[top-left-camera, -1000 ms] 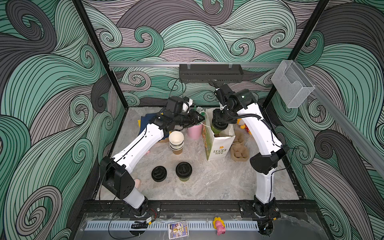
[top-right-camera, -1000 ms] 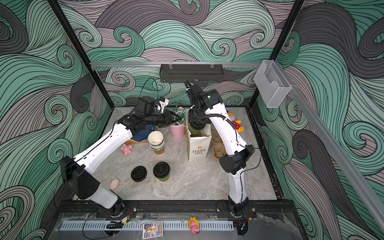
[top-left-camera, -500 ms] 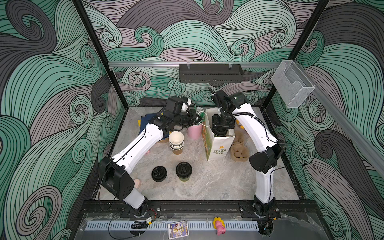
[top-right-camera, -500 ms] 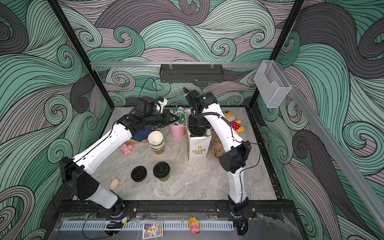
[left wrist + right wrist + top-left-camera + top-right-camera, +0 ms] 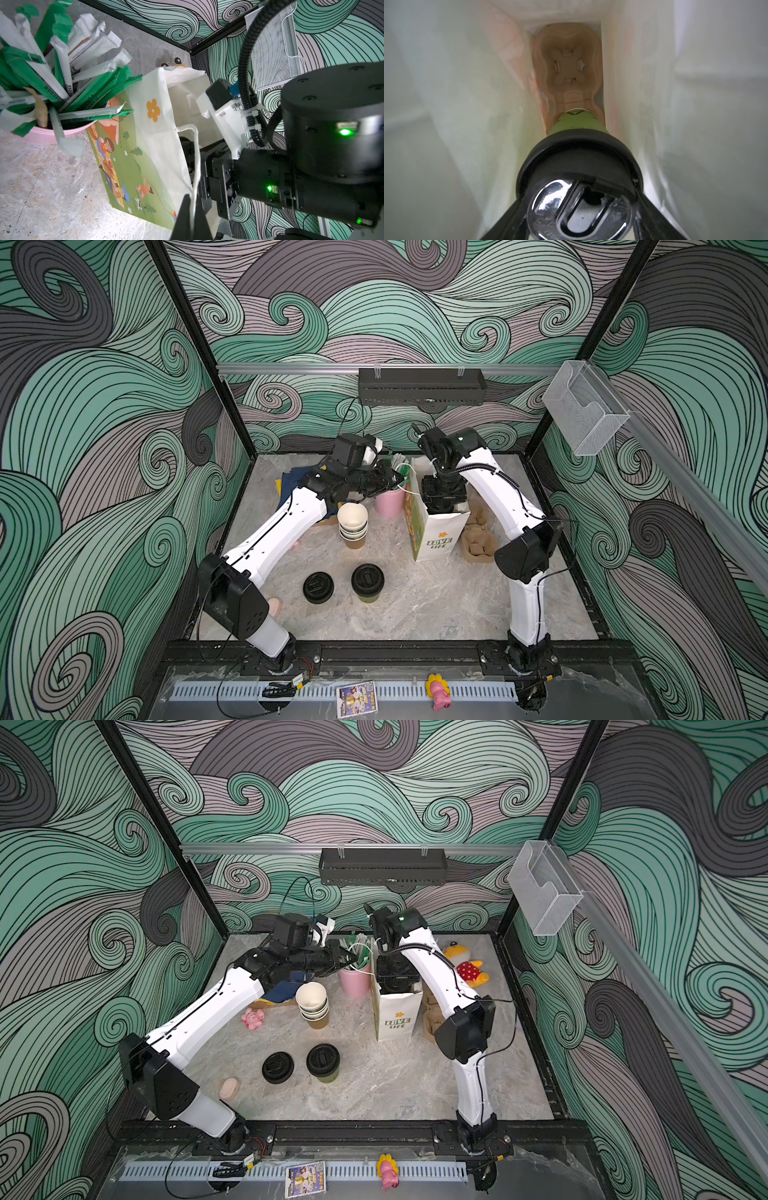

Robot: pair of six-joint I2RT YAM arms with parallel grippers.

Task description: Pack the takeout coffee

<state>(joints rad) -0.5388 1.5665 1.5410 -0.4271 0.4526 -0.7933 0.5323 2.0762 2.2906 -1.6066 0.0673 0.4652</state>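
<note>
In both top views, a lidded green cup [image 5: 367, 583] [image 5: 323, 1063] stands toward the front edge of the surface [image 5: 436, 605]; a paper bag [image 5: 436, 533] [image 5: 397, 1011] stands nearer the back edge. Left wrist view: the left fingers [image 5: 184, 217] pinch the bag's cord handle [image 5: 196, 162]. Right wrist view: inside the bag, the right fingers [image 5: 502, 224] clasp a second green cup [image 5: 577, 124] by its black lid [image 5: 579, 158], over a pulp carrier [image 5: 566, 62].

A white bag [image 5: 436, 537] stands upright at the table's [image 5: 415, 614] 1 o'clock. A pink cup [image 5: 390, 506] of straws [image 5: 62, 68] stands just beside it at 12. Stacked paper cups [image 5: 353, 524] stand at 11. Brown carriers [image 5: 478, 545] lie at 3, just beside the bag. A plush [image 5: 467, 969] lies at 2, a pink toy [image 5: 253, 1018] at 9 and a peach disc [image 5: 229, 1088] at 8.
</note>
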